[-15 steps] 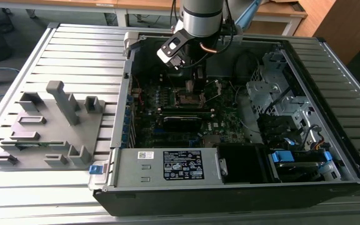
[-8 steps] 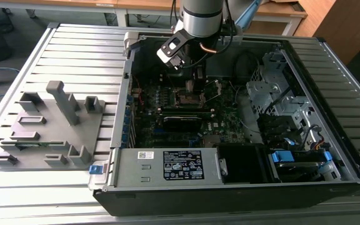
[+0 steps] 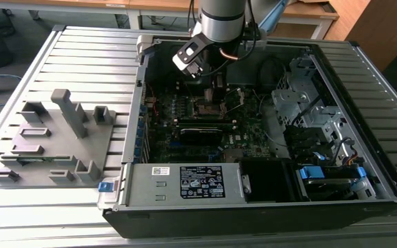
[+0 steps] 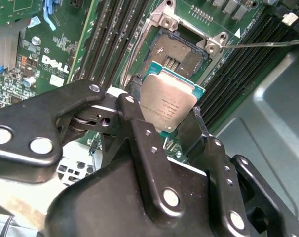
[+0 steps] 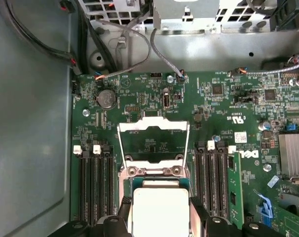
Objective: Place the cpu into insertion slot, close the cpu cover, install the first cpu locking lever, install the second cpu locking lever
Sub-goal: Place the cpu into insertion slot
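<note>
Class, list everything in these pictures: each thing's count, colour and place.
cpu: one, silver-grey, in the gripper near the slot
slot: one, black, on the board, empty
cover: one, silver, swung open by the slot
board: one, green, inside the case
memory slots: several, black, flanking the slot
coin cell: one, silver, on the board
case: one, black, open on the table
power supply: one, silver, in the case
fixture: one, grey, on the table, exterior view's left
table: one, grey, slatted, under everything
arm: one, silver-grey, over the case
gripper: one, black, shut on the cpu
</note>
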